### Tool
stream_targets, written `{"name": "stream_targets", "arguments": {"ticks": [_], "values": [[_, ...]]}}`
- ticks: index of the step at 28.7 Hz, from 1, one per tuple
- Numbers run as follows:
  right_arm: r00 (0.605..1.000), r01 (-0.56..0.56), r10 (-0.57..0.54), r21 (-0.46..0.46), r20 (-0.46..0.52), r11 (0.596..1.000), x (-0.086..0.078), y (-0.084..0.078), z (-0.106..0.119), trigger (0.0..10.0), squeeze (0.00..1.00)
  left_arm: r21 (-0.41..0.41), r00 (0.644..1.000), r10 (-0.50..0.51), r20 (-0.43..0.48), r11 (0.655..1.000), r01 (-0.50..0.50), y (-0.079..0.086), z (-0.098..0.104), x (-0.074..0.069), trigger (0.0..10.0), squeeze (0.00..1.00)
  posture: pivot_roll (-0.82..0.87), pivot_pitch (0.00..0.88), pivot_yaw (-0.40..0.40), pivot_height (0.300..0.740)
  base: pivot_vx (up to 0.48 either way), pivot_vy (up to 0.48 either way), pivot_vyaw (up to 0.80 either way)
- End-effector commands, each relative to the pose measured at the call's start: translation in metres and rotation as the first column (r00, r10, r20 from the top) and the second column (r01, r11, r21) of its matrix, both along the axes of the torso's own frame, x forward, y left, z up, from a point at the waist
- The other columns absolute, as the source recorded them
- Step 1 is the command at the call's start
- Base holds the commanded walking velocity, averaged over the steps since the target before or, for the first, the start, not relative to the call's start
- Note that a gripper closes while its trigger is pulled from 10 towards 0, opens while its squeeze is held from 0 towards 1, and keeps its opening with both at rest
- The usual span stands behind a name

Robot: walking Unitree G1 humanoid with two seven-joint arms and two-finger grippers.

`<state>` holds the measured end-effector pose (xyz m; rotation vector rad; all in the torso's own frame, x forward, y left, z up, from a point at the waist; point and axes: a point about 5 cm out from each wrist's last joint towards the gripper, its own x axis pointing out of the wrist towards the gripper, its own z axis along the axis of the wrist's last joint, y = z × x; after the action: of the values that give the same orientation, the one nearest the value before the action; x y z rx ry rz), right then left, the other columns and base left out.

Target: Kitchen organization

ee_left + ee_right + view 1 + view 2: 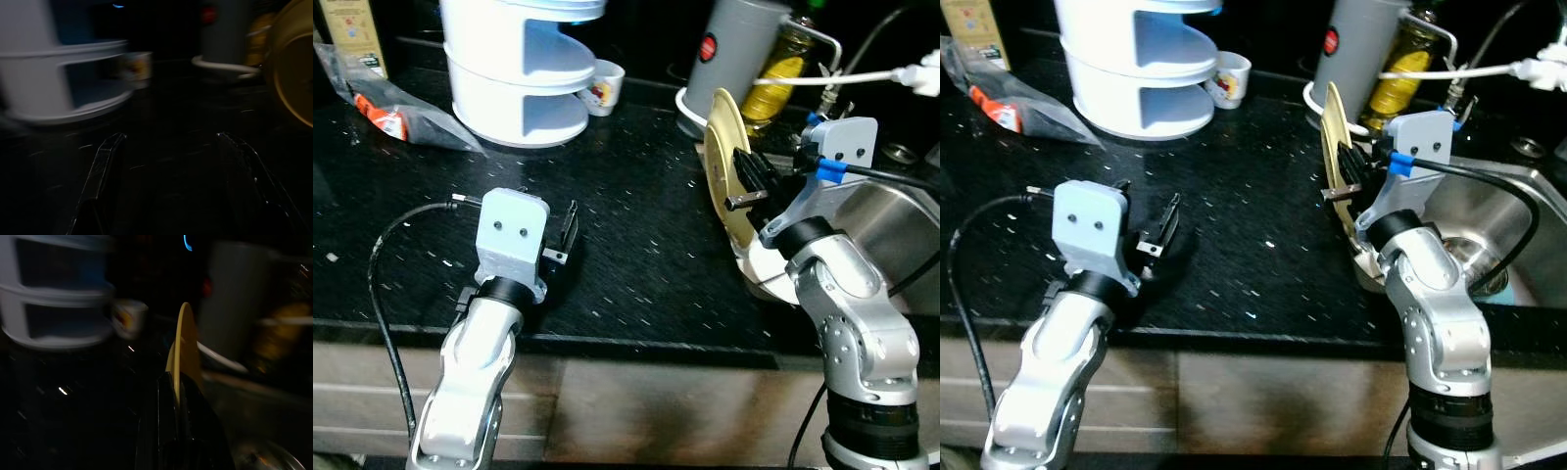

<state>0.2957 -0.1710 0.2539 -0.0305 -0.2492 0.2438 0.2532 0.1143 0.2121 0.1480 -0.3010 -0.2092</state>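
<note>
A yellow plate (pixel 722 147) stands on its edge above the counter's right side, next to the sink (pixel 891 230). My right gripper (pixel 749 178) is shut on the plate's rim, and the right wrist view shows the plate (pixel 185 342) edge-on between the black fingers. My left gripper (pixel 566 230) hovers low over the black counter (pixel 636 225), open, with nothing between its fingers (pixel 105 156). A white dish (pixel 766 271) lies in the sink below the right wrist.
A white tiered shelf (pixel 519 78) stands at the back, with a small printed cup (pixel 604 86) beside it. A grey canister (pixel 734 49) and an oil bottle (pixel 781 73) are behind the plate. A plastic bag (pixel 396 110) lies back left. A white cable (pixel 832 78) crosses the back right.
</note>
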Motion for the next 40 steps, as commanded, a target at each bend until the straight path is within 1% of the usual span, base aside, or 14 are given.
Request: {"name": "stream_targets", "arguments": {"ticks": [1,7,9,14,23,30,33,36,40], "values": [[1.000,0.014,-0.014,-0.016,0.023,1.000,-0.001,-0.002,0.004,10.0,0.00,-0.002,1.000,-0.022,-0.009,1.000,0.022,-0.005,-0.001,0.000,10.0,0.00,0.12,0.031,-0.195,0.740,0.000,-0.412,0.00],[1.000,0.017,-0.016,-0.029,0.025,0.999,0.001,0.001,0.002,10.0,0.00,0.003,1.000,-0.022,-0.004,1.000,0.022,-0.004,0.000,0.001,10.0,0.00,0.12,0.025,-0.193,0.740,0.000,-0.412,0.00],[0.999,0.019,-0.018,-0.046,0.027,0.999,0.001,0.002,0.002,10.0,0.00,0.004,1.000,-0.022,-0.002,1.000,0.022,-0.004,0.001,0.002,10.0,0.00,0.12,0.025,-0.193,0.740,0.000,-0.358,0.00],[0.999,0.030,-0.028,-0.075,0.027,0.997,0.002,0.002,0.000,10.0,0.00,0.007,1.000,-0.020,0.002,1.000,0.020,-0.005,0.001,0.002,10.0,0.00,0.12,0.025,-0.193,0.740,0.000,0.000,0.00],[0.999,0.041,-0.039,-0.096,0.023,0.995,0.004,0.002,-0.003,10.0,0.00,0.012,1.000,-0.024,0.006,1.000,0.024,-0.005,0.001,0.003,10.0,0.00,0.12,0.023,-0.191,0.740,0.000,0.000,0.00],[0.999,0.033,-0.031,-0.108,0.023,0.994,0.005,0.005,-0.005,10.0,0.00,0.015,0.999,-0.034,0.004,0.999,0.034,-0.006,0.001,0.003,10.0,0.00,0.13,0.018,-0.193,0.740,0.000,-0.396,0.00],[0.999,0.035,-0.031,-0.121,0.028,0.992,0.006,0.005,-0.005,10.0,0.00,0.007,0.999,-0.034,0.011,0.999,0.034,-0.007,0.001,0.003,10.0,0.00,0.13,0.014,-0.195,0.740,0.000,0.000,0.00],[0.998,0.049,-0.044,-0.127,0.036,0.991,0.008,0.006,-0.004,10.0,0.00,0.006,0.999,-0.031,0.011,0.999,0.031,-0.007,0.001,0.003,10.0,0.00,0.13,0.014,-0.195,0.740,0.000,0.000,0.00],[0.998,0.053,-0.048,-0.116,0.049,0.992,0.014,0.012,-0.002,10.0,0.00,0.007,0.999,-0.033,0.008,0.999,0.033,-0.008,0.000,0.003,10.0,0.00,0.12,0.010,-0.194,0.740,0.000,0.000,0.00]]}}
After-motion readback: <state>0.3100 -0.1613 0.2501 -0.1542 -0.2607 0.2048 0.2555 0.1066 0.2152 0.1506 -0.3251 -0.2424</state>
